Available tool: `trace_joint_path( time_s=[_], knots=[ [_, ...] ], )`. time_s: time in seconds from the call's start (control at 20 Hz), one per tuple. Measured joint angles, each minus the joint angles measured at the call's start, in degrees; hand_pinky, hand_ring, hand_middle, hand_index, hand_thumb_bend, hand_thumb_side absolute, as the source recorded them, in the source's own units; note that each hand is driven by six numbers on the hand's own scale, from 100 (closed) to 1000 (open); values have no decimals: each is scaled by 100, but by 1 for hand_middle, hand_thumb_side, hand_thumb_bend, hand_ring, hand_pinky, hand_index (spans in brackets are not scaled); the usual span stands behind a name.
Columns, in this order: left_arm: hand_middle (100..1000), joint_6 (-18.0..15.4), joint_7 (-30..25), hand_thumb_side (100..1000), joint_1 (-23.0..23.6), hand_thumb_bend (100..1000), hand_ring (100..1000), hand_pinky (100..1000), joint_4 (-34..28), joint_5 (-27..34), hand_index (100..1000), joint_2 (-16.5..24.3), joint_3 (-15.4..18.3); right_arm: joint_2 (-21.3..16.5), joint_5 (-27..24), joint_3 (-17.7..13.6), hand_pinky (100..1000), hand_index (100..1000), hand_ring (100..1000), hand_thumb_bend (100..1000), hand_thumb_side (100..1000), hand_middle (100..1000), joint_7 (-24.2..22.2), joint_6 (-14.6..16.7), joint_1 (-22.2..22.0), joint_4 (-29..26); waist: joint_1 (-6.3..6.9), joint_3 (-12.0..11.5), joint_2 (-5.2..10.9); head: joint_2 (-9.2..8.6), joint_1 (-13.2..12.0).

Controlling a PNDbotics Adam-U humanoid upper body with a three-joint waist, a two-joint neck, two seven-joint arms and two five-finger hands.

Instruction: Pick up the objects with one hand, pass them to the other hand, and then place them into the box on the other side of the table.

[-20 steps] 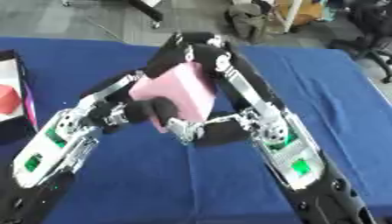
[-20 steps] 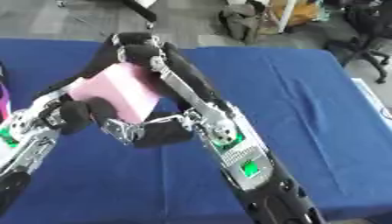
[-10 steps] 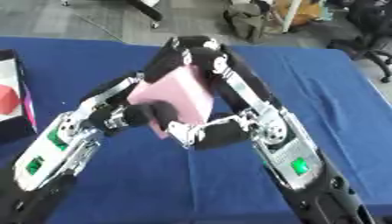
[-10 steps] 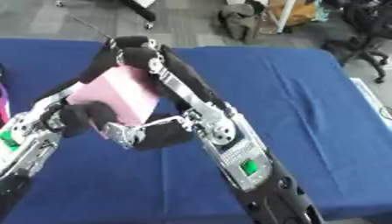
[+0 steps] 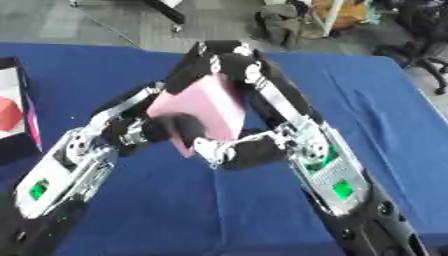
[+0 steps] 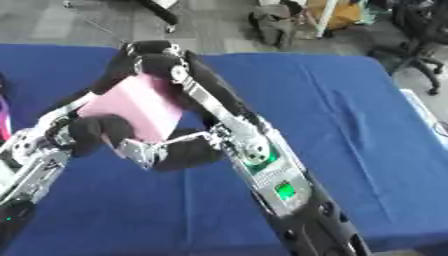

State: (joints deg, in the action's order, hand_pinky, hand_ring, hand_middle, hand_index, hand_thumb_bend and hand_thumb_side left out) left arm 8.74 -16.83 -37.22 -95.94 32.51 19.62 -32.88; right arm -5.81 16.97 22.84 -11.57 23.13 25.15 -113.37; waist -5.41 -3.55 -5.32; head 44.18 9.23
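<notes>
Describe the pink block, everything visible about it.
The pink block is a plain, matte, box-shaped thing with flat faces and no markings; it looks like foam. It is held tilted above the blue table, touching no surface. The left robot hand curls round its lower near part, and the right robot hand grips its upper far edge. Its underside is hidden.

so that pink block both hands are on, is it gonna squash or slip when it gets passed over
The pink block probably holds its shape: its faces look flat and its edges straight where the left hand and right hand grip it. It seems light for its bulk, carried off the blue table. Its smooth faces could slip.
</notes>
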Motion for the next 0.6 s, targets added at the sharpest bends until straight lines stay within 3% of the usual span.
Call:
trace_joint_path(
  time_s=[0.6],
  knots=[
    [331, 168, 49, 474, -18, 375, 512, 661, 4, 173, 410, 1, -40, -5, 135, -50, 360, 379, 427, 100, 100, 322, -52, 89, -26, -18, 2, 5, -1, 0, -5]
  ],
)
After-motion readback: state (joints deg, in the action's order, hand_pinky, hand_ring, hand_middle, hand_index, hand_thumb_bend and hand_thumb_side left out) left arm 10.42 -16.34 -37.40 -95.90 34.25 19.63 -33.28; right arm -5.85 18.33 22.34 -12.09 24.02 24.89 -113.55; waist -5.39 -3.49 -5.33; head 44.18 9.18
